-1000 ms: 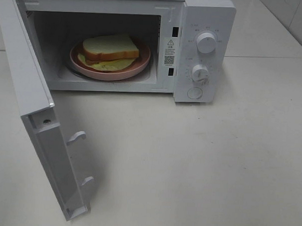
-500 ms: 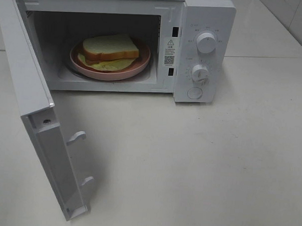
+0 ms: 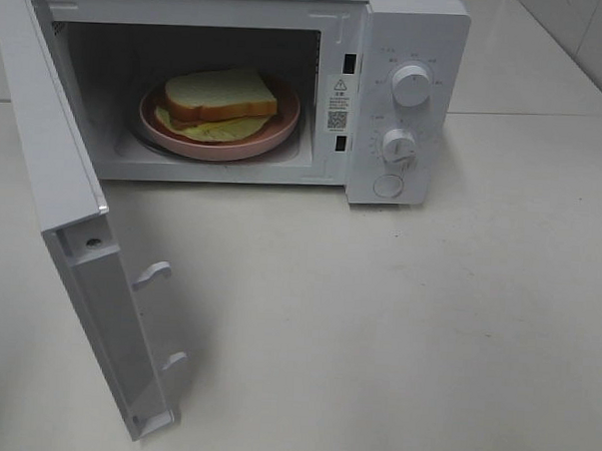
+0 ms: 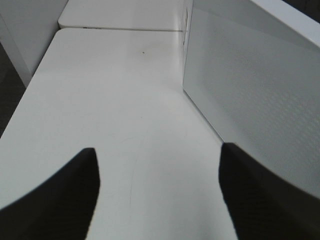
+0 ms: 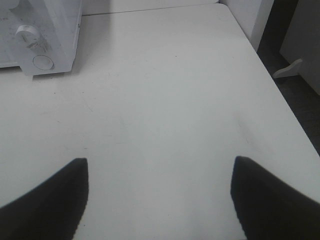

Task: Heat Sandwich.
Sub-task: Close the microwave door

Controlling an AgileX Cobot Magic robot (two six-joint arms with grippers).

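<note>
**Sandwich loaded, door waiting to be shut**

We are holding our left gripper with its fingers spread and nothing between them, low over the table and just beside the outer face of the microwave's open door. Our right gripper is likewise standing wide and empty over the table, well apart from the lower knob. Neither arm is showing in the high view.

The sandwich is sitting on its pink plate inside the microwave. We are judging the loading done and the closing step to be in hand. The next move is calling for the left gripper to press on the door's outer face and sweep it round until it latches. After that the right arm is likely facing the knobs.
</note>
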